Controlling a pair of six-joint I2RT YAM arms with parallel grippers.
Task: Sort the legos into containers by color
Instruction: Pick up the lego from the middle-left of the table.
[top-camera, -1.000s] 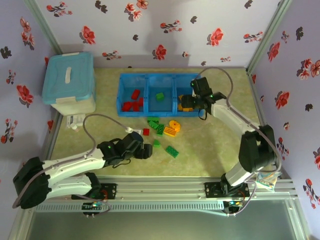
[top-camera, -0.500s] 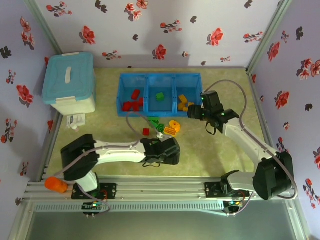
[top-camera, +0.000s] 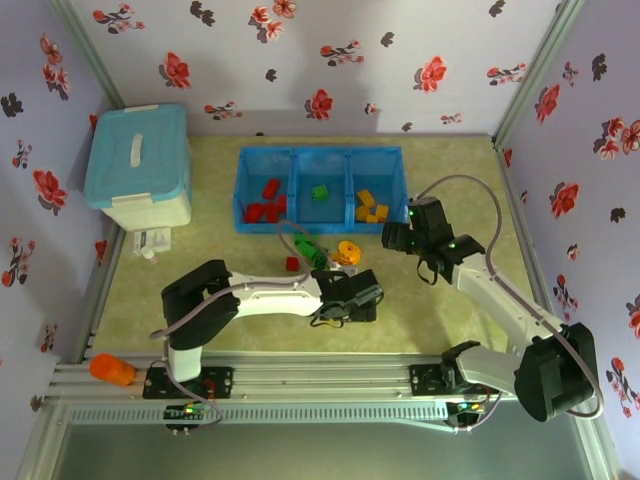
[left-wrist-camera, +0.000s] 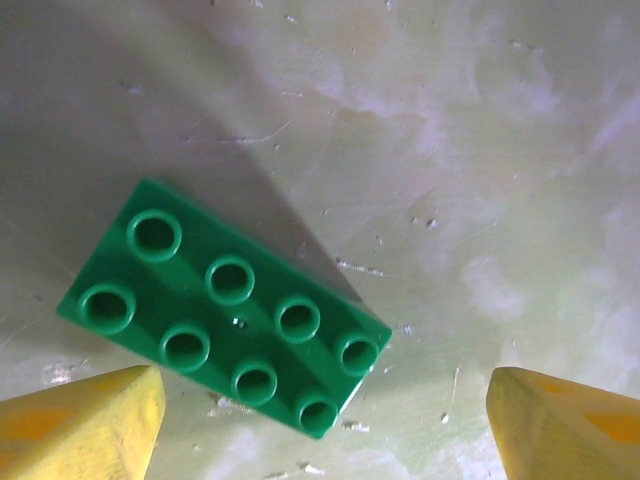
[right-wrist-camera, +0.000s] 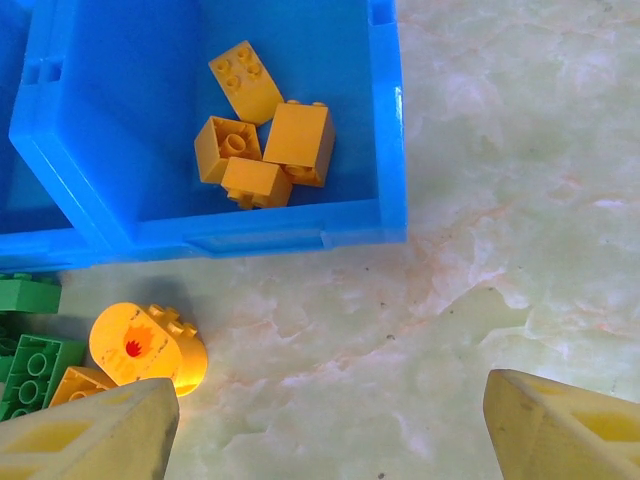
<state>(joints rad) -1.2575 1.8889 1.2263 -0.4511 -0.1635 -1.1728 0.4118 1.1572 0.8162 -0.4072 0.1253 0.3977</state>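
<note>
The green brick (left-wrist-camera: 225, 310) lies on the tabletop (left-wrist-camera: 480, 150), lower left in the left wrist view. The left gripper (left-wrist-camera: 322, 425) has just arrived above it, jaws wide. The right gripper (right-wrist-camera: 325, 430), wide and empty, has left the right compartment (right-wrist-camera: 390, 120), its orange bricks (right-wrist-camera: 262, 140) delivered.

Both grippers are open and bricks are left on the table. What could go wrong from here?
The green brick lies diagonal under the open left gripper; closing may catch its corners and twist it loose. The round orange piece sits beside other green bricks near the tray; the open right gripper, reaching for it, might knock those aside.
</note>
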